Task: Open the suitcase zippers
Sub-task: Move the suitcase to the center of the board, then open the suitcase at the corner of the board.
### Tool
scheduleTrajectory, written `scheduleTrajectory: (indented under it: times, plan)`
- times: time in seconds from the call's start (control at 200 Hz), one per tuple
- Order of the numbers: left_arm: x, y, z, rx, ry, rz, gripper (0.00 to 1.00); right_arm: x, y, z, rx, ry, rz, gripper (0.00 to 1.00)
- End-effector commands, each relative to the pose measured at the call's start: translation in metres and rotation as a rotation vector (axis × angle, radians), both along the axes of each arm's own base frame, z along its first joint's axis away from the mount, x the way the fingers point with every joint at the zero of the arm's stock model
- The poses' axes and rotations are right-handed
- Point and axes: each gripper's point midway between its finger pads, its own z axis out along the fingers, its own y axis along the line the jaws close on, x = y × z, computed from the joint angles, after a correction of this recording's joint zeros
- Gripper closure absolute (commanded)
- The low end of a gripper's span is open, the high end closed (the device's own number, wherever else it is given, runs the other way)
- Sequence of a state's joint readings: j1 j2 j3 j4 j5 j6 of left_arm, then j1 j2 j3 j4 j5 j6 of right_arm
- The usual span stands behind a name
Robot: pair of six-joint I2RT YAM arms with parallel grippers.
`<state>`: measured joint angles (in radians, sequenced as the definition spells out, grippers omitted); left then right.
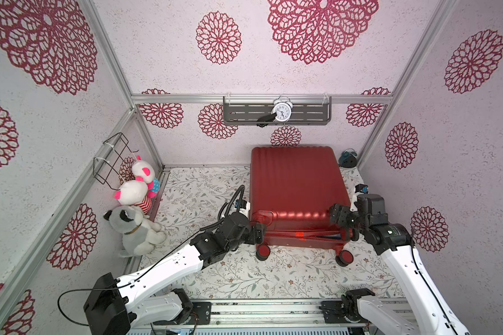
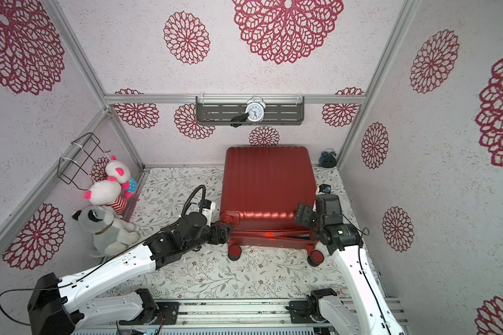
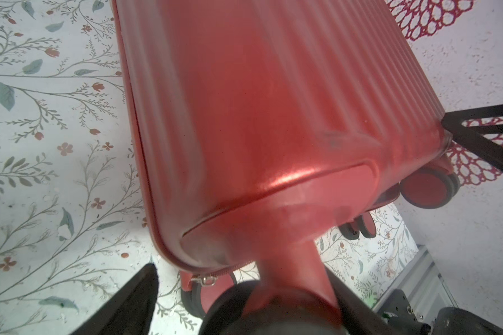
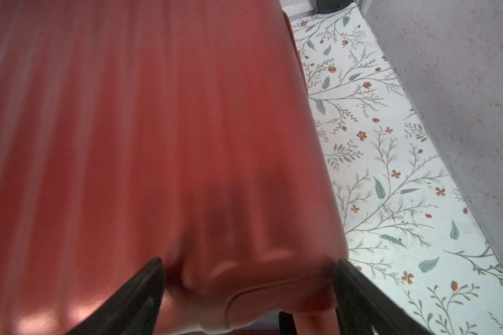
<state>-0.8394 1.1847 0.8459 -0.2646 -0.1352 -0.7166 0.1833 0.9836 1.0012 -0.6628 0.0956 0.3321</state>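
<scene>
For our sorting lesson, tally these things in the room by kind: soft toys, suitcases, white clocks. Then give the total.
Soft toys: 3
Suitcases: 1
White clocks: 1
Total: 5

Red ribbed suitcase (image 1: 296,185) flat, perhaps ajar

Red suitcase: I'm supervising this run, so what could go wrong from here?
1. The left gripper straddles the red wheel mount, while the small silver zipper pull hangs beside it; closing here may clamp the mount, not the pull.
2. The right gripper straddles the smooth corner of the glossy red hard-shell suitcase; it may slip, or shove the case towards the small dark blue clock at its far corner.
</scene>
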Motion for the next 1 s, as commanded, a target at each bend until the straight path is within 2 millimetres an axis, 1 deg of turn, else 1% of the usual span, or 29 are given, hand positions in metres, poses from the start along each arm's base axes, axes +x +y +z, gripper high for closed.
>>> scheduleTrajectory:
  times: [0.0,0.065,0.155,0.23,0.285,0.325,0.45,0.51,0.605,0.745,0.855,0.996]
  plan:
    - [0.026,0.011,0.005,0.015,-0.026,0.046,0.16,0.011,0.016,-0.008,0.014,0.034,0.079,0.06]
    - [0.036,0.014,0.004,0.019,-0.021,0.056,0.17,0.012,0.011,0.001,-0.002,0.02,0.061,0.01]
    - [0.047,0.019,0.007,0.017,-0.019,0.07,0.17,0.008,0.005,0.013,-0.017,-0.013,0.039,0.01]
    - [0.054,0.022,0.01,0.017,-0.025,0.079,0.17,-0.001,0.0,0.021,-0.011,-0.051,0.012,0.01]
    - [0.058,0.025,0.01,0.018,-0.025,0.087,0.17,-0.01,-0.008,0.021,0.012,-0.072,-0.054,0.01]
    - [0.062,0.027,0.009,0.015,-0.019,0.088,0.17,-0.016,-0.01,0.022,0.032,-0.089,-0.071,0.01]
    - [0.07,0.026,0.008,0.009,-0.013,0.081,0.17,-0.032,-0.011,0.012,0.074,-0.106,-0.086,0.01]
    - [0.068,0.02,0.01,-0.008,-0.006,0.059,0.17,-0.036,-0.013,0.005,0.071,-0.096,-0.096,0.01]
    - [0.064,0.018,0.014,-0.037,0.001,0.049,0.17,-0.039,-0.016,-0.007,0.053,-0.074,-0.108,0.01]
    - [0.057,0.019,0.016,-0.06,0.001,0.04,0.13,-0.044,-0.005,-0.022,0.076,-0.06,-0.035,0.02]
    - [0.052,0.02,0.02,-0.072,-0.006,0.032,0.11,-0.045,0.002,-0.031,0.093,-0.042,0.003,0.08]
    - [0.049,0.021,0.026,-0.087,-0.017,0.024,0.1,-0.043,-0.002,-0.043,0.071,-0.015,-0.021,0.15]
